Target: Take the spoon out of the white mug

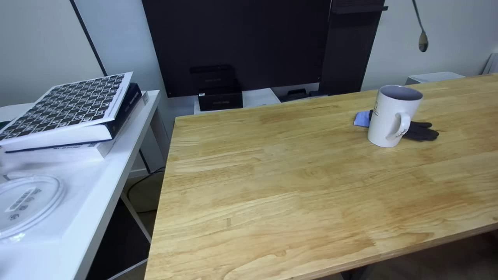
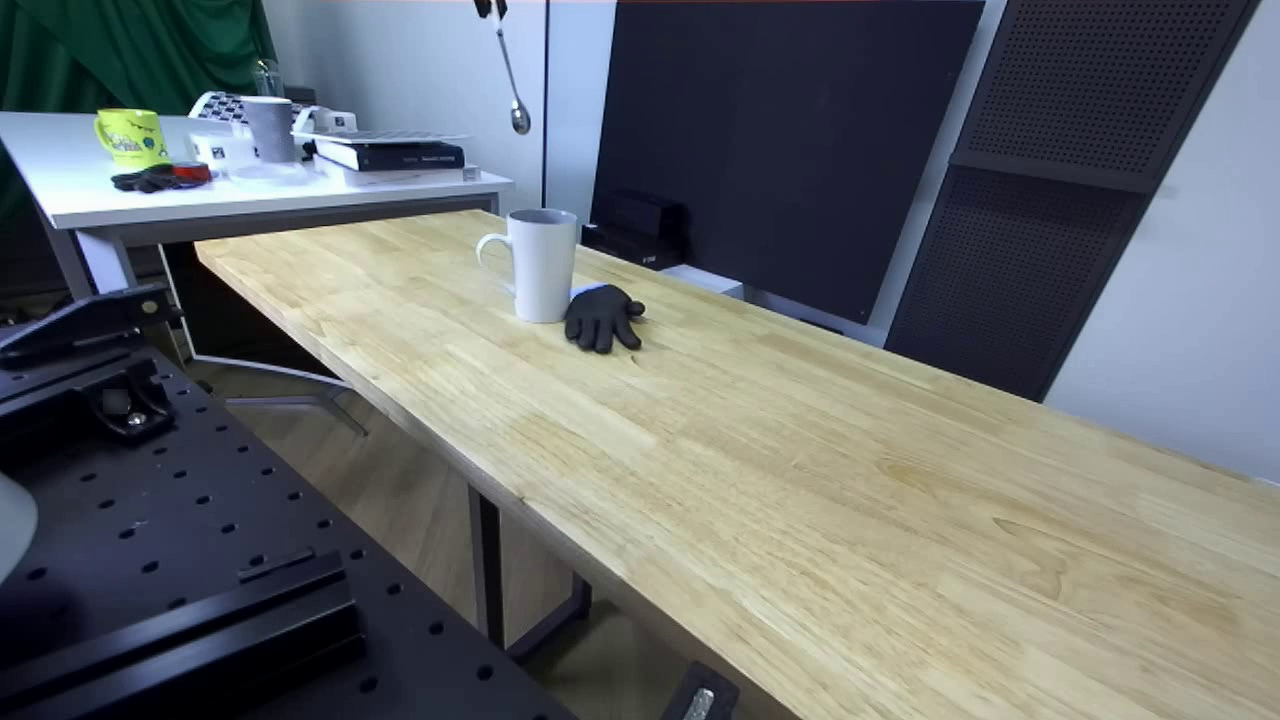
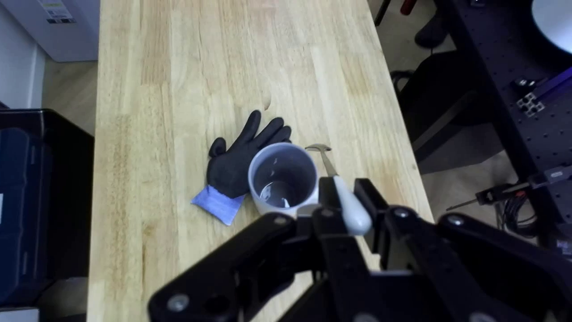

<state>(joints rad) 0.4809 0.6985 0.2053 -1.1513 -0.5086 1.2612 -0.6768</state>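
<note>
- As the wooden table point(image 1: 272, 182) stretches below and the task names no resting spot, the step in hand reads, to my judgement, as the close of the taking-out; the next move would likely be a sideways shift, a slow lowering and a release.
- The gripper point(image 3: 347, 188) hangs high over the table and pinches the white handle end of the spoon point(image 3: 346, 193), one jaw on each side.
- The white mug point(image 1: 391, 116) stands upright, mouth up; any descent should stay outside its rim (a knock there could twist the spoon in the grip).
- The spoon itself is out of the mug, well above rim height, handle up. Its long axis is near vertical with a slight lean in both exterior views; in the wrist view it runs outward from the jaws.
- The bowl point(image 1: 423, 42) points down, so it would probably touch first.
</note>
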